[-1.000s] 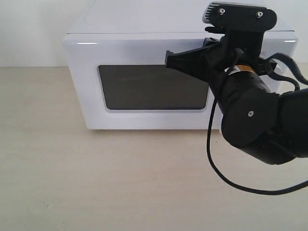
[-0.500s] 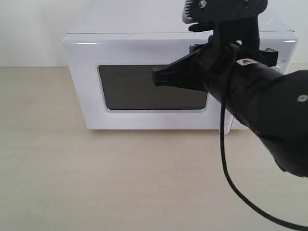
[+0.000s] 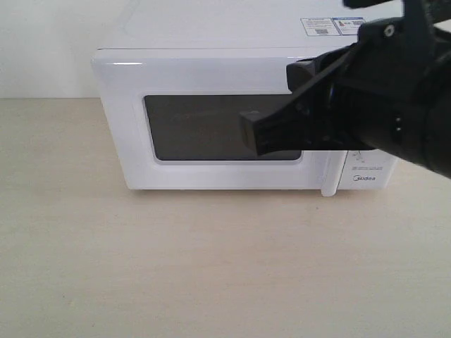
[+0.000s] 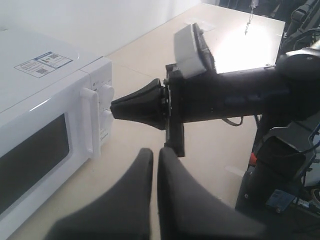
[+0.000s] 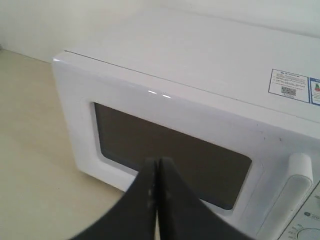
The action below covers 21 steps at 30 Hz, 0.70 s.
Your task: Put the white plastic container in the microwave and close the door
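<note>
The white microwave (image 3: 211, 70) stands at the back of the table with its door (image 3: 134, 141) shut flat; the dark window and the vertical bar handle (image 3: 328, 172) show. My right gripper (image 3: 251, 134) is shut and empty, hovering in front of the window, apart from the door. The right wrist view has its tips (image 5: 156, 162) before the door window (image 5: 130, 135), the handle (image 5: 290, 190) off to one side. My left gripper (image 4: 154, 151) is shut and empty, held back from the microwave (image 4: 30, 100). The white plastic container is out of view.
The right arm's bulky black body (image 3: 402, 91) covers the microwave's upper right and dials in the exterior view. Labels (image 3: 331, 26) lie on the microwave top. Bare beige tabletop (image 3: 176, 267) stretches in front. A robot base and cables (image 4: 285, 165) stand beyond the table edge.
The right arm has swung back toward the camera and rightward, uncovering the top labels and the handle. Its shut tip has risen a little in front of the window. The door has stayed shut.
</note>
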Motion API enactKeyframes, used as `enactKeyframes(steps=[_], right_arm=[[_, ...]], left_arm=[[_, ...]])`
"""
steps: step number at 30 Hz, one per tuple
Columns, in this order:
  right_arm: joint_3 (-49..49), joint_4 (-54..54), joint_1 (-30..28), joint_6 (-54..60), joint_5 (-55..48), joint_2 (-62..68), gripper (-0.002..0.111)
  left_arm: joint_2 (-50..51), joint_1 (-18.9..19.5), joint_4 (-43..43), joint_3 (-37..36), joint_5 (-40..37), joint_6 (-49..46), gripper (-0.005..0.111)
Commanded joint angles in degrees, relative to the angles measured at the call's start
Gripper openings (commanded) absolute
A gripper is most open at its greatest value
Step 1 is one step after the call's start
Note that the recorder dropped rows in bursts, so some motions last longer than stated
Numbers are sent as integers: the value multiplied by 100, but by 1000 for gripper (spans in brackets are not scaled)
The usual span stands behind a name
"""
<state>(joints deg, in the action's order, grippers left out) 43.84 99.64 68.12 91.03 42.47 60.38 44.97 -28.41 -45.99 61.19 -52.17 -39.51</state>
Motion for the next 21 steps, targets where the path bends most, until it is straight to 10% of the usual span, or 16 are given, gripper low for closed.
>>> enactKeyframes(steps=[1, 21], right_arm=[[2, 31, 346, 114, 411, -413, 0], [2, 31, 457, -68, 1103, -594, 0]], left_arm=[[-27, -27, -73, 13, 1, 3, 4], [-27, -15, -73, 13, -11, 3, 4]])
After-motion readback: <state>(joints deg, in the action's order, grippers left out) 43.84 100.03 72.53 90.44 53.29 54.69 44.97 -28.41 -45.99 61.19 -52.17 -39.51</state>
